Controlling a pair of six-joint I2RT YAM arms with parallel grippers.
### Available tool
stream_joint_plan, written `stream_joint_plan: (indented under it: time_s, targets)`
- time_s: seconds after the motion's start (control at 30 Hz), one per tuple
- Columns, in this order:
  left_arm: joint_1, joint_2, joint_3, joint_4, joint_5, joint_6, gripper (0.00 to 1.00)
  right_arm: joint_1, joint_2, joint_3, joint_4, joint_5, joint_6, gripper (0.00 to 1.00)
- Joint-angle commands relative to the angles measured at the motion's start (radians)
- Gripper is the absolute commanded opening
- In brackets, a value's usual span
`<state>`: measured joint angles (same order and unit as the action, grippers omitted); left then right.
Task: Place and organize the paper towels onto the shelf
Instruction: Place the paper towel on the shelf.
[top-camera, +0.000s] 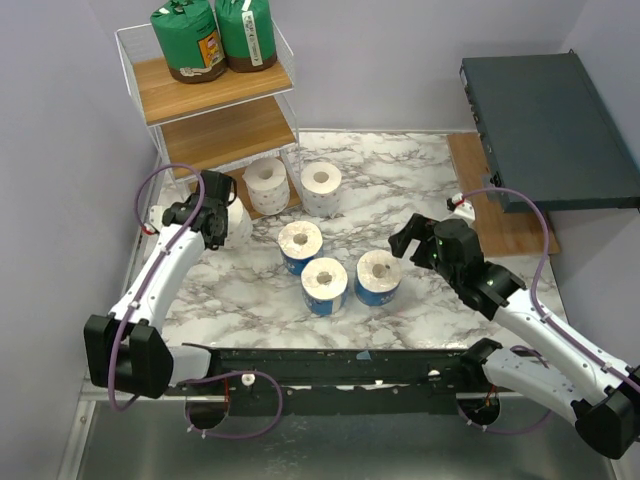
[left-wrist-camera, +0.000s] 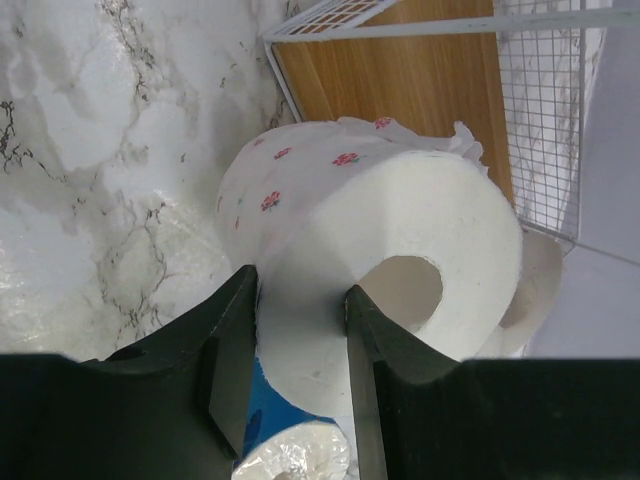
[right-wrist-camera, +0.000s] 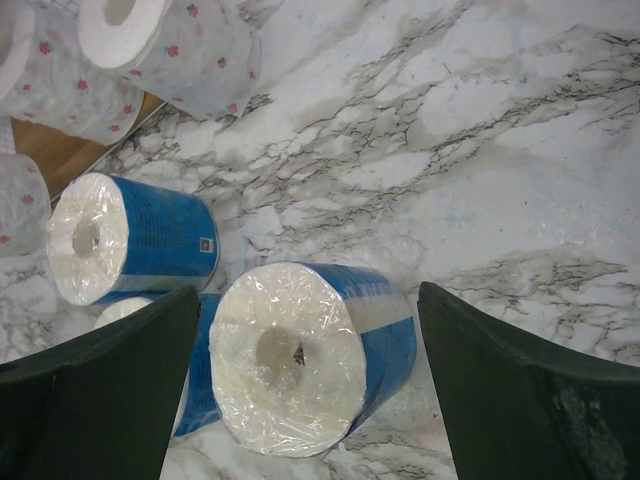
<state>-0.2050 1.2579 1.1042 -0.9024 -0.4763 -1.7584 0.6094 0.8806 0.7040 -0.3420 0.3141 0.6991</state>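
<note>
Soft, flower-printed paper roll (left-wrist-camera: 400, 230) — glossy marbled tabletop (left-wrist-camera: 100, 150)

2 arms (top-camera: 160, 270): white shells, black joints, looping purple cables (top-camera: 546, 250), black fingers (left-wrist-camera: 232, 350).

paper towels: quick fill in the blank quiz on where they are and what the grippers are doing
The green rolls stand on the shelf's ___ board.
The left gripper is shut on the white roll, while the right gripper is ___.
Below the right gripper stands a blue roll, one of ___ blue ones on the table.
Missing: top; open; three.
</note>
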Motion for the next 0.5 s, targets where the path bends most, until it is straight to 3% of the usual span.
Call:
stream_joint_plan:
  time_s: [0.0,0.47]
  targets:
    - [-0.004,0.05,0.026,0.057,-0.069,-0.063,0.0,0.001,-0.011,-0.017,-0.012,-0.024,-0.003,0.93]
    - [-0.004,0.175,0.103,0.128,-0.082,-0.088,0.0,0.001,0.001,-0.025,-0.009,-0.021,-0.001,0.93]
